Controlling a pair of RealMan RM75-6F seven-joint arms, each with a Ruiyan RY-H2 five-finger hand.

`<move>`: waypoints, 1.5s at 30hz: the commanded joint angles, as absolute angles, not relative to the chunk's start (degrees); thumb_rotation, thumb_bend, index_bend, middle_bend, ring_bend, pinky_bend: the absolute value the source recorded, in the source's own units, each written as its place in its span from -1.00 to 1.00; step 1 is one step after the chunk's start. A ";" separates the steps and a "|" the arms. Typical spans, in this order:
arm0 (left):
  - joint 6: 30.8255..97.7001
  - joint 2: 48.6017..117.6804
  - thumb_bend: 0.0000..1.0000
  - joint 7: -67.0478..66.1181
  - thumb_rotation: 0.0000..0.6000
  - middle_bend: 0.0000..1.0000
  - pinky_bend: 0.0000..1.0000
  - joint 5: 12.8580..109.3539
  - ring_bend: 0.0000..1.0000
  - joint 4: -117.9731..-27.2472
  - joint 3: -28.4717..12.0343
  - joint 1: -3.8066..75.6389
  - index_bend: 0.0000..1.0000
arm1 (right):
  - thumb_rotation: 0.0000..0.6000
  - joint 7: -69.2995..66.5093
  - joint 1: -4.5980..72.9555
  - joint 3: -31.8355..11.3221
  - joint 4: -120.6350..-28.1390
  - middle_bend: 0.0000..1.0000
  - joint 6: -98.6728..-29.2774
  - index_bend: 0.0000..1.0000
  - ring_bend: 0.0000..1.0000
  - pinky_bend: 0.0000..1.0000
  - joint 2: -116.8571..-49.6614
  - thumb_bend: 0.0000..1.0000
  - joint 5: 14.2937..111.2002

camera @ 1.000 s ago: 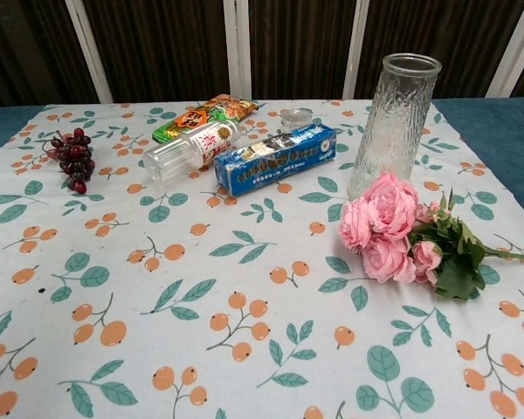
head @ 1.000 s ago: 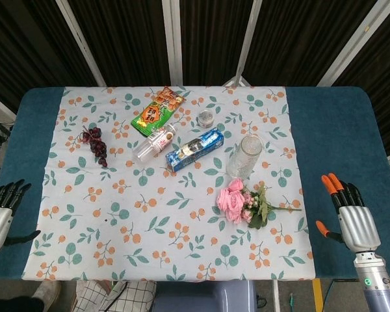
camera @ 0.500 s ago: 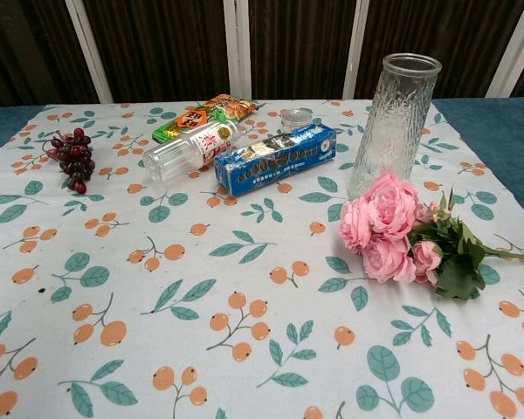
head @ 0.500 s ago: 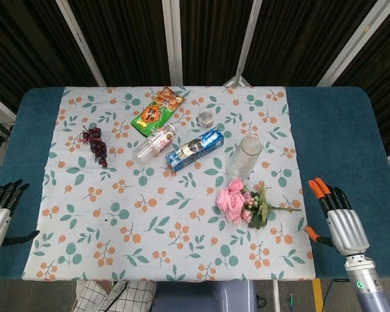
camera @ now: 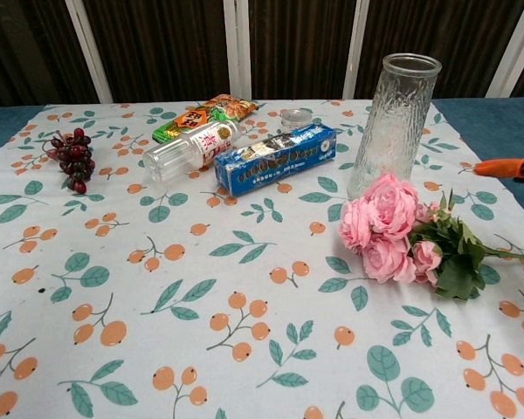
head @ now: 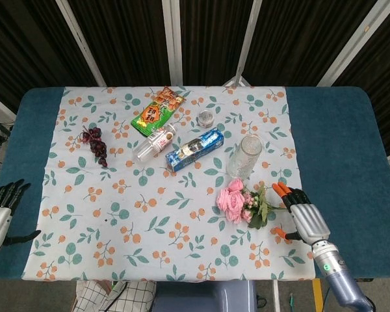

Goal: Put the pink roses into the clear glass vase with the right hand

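Your table [head: 338, 136] is covered by a floral cloth [head: 117, 221] with bare blue margins at both ends. On the cloth, right of centre, the clear glass vase [camera: 395, 122] stands upright and holds nothing. The pink roses [camera: 386, 229] lie flat on the cloth just in front of that vase, blooms toward the middle of the table and the green stems [head: 281, 208] trailing out toward your right hand [head: 300, 216].

That right hand hangs at the stem end of the bouquet, fingers spread and grasping nothing; its orange fingertips [camera: 498, 168] just enter the chest view at the right edge. You cannot tell from either view whether it touches the stems. Your left hand [head: 0, 211] rests far off at the left edge of the table, fingers extended, holding nothing.

Behind the roses, a blue snack box [camera: 276, 158] lies beside a clear plastic bottle [camera: 192, 148] on its side, with a green and orange snack bag [camera: 205, 117] behind them. A bunch of dark grapes [camera: 72, 158] sits well apart on the left, and a small round jar [head: 207, 118] lies near the far edge.
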State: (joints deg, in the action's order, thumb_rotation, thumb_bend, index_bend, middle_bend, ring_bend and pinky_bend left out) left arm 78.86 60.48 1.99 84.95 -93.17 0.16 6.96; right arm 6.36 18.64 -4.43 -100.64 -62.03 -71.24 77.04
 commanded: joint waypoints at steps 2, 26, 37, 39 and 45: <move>78.67 60.36 -1.00 2.25 1.00 -1.00 -1.00 84.81 -1.00 -93.27 0.13 7.03 -1.00 | 1.00 9.43 20.48 -4.90 -101.37 -1.00 -59.75 -1.00 -1.00 -1.00 -73.59 -0.42 73.66; 77.43 59.34 -1.00 4.72 1.00 -1.00 -1.00 84.88 -1.00 -93.95 0.32 7.50 -1.00 | 1.00 17.59 26.24 -7.92 -89.64 -0.47 -59.56 -0.60 -0.27 -0.51 -87.79 -0.42 67.12; 77.37 59.43 -1.00 4.57 1.00 -1.00 -1.00 84.79 -1.00 -94.07 0.31 7.54 -1.00 | 1.00 13.54 25.33 -7.87 -90.55 -0.08 -64.57 0.18 0.15 -0.29 -88.15 -0.37 72.59; 77.34 59.41 -1.00 4.54 1.00 -1.00 -1.00 84.80 -1.00 -94.09 0.31 7.56 -1.00 | 1.00 12.73 25.00 -8.09 -91.78 -0.08 -65.01 0.18 0.15 -0.29 -87.11 -0.37 72.62; 77.28 59.38 -1.00 4.56 1.00 -1.00 -1.00 84.84 -1.00 -94.24 0.38 7.57 -1.00 | 1.00 9.22 23.36 -9.89 -97.04 -0.08 -67.70 0.18 0.15 -0.29 -81.16 -0.37 72.87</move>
